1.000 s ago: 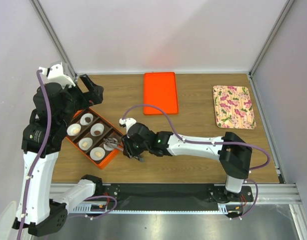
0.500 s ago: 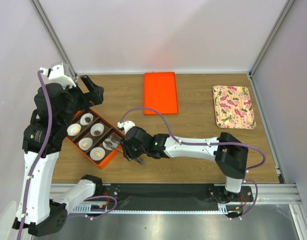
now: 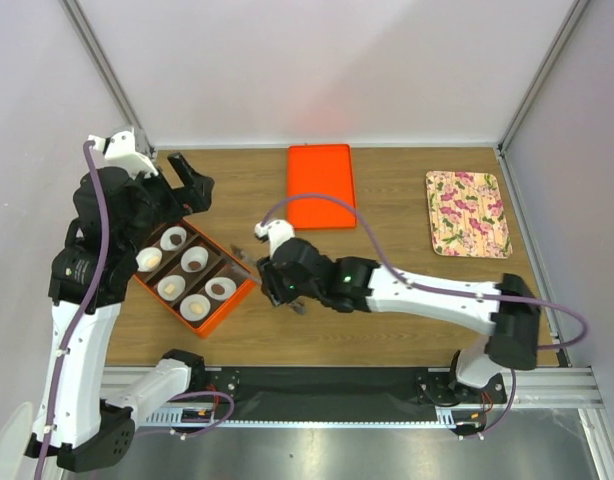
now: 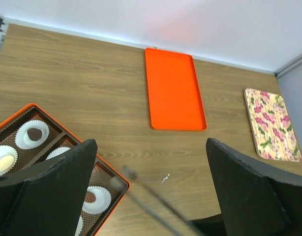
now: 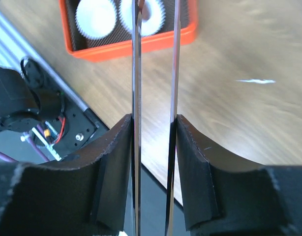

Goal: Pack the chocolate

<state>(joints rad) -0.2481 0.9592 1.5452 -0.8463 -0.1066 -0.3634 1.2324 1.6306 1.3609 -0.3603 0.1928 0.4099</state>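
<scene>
An orange box [image 3: 234, 303] holds several white paper cups, each with a chocolate: dark brown ones [image 3: 221, 290] and pale tan ones [image 3: 170, 289]. My right gripper [image 3: 277, 283] is shut on metal tongs [image 3: 249, 261]. Their tips hang slightly apart and empty just past the box's right corner. In the right wrist view the two blades [image 5: 136, 98] run out over the box rim [image 5: 136, 45] and two cups [image 5: 96, 17]. My left gripper [image 3: 188, 178] is open and empty above the box's far end; its view shows the box [image 4: 34, 105], a dark chocolate [image 4: 90, 197] and the blurred tongs [image 4: 141, 196].
A flat orange lid [image 3: 321, 186] lies at the back centre; it also shows in the left wrist view [image 4: 173, 88]. A floral plate [image 3: 467, 213] sits at the back right, with no chocolate on it. A small white scrap [image 4: 165, 178] lies on the wood near the box.
My right arm has pulled back to the right, lifting the tongs out of the box's near right cup. A dark chocolate now shows in that cup. The left arm barely shifted.
</scene>
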